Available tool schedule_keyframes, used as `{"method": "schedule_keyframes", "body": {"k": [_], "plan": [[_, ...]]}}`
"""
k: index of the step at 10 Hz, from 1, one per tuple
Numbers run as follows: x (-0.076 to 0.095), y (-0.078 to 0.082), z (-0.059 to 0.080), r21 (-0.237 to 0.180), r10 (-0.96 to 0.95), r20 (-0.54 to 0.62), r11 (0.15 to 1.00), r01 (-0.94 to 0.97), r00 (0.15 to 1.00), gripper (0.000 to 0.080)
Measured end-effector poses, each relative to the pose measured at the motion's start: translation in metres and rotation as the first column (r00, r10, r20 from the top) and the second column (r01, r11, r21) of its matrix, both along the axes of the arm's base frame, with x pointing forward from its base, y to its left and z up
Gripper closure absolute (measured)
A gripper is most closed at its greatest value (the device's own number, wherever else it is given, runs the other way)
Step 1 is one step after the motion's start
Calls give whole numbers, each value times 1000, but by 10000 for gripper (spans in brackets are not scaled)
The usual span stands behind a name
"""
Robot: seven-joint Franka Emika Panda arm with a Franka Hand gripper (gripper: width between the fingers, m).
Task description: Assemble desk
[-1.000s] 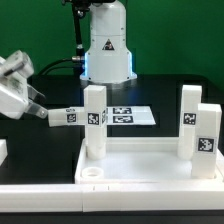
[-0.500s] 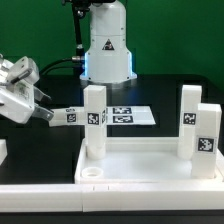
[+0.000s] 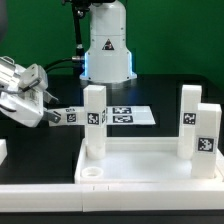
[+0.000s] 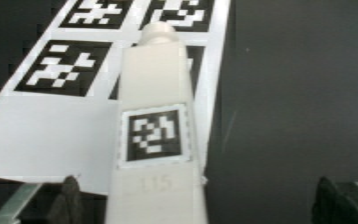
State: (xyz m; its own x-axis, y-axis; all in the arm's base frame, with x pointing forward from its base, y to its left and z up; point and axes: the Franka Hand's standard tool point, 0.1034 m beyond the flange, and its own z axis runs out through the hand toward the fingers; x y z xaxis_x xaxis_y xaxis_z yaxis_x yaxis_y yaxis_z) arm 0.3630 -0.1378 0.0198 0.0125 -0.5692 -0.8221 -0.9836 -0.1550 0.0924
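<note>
Desk top (image 3: 150, 165): the big white rimmed tray sits at the front of the black table (image 3: 40, 175), open side up. Three legs already stand upright in its corner sockets: one at the back corner on the exterior view's left (image 3: 94, 120), two close together on the exterior view's right (image 3: 187, 122) and (image 3: 206, 140). The front socket (image 3: 92, 174) on the exterior view's left is empty, so one leg remains to fit.

Marker board (image 3: 130, 115): flat on the table behind the tray, tags up.

Fourth leg (image 3: 68, 115): lying on its side partly on the marker board, on the exterior view's left, one end sticking out past the board's edge. In the wrist view it (image 4: 158, 125) runs lengthwise straight between my fingers, its tag facing the camera.

My pincer (image 3: 42, 112): low over the near end of that leg, jaws spread wide, one dark finger (image 4: 66, 195) on each side of the leg. Nothing gripped yet; gaps show on both sides.

Step in hand, as I judge it: picking up the last leg. Next move calls for settling down squarely, closing across the narrow sides, then lifting, turning it upright and carrying it to the empty socket.
</note>
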Motion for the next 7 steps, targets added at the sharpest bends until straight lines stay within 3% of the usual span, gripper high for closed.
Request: {"method": "schedule_keyframes", "body": {"k": [6,7], "plan": [[2,0,-14,-51,17,-1,999,-17,1000,150],[2,0,-14,-51,16,-1,999,-16,1000,271]]}}
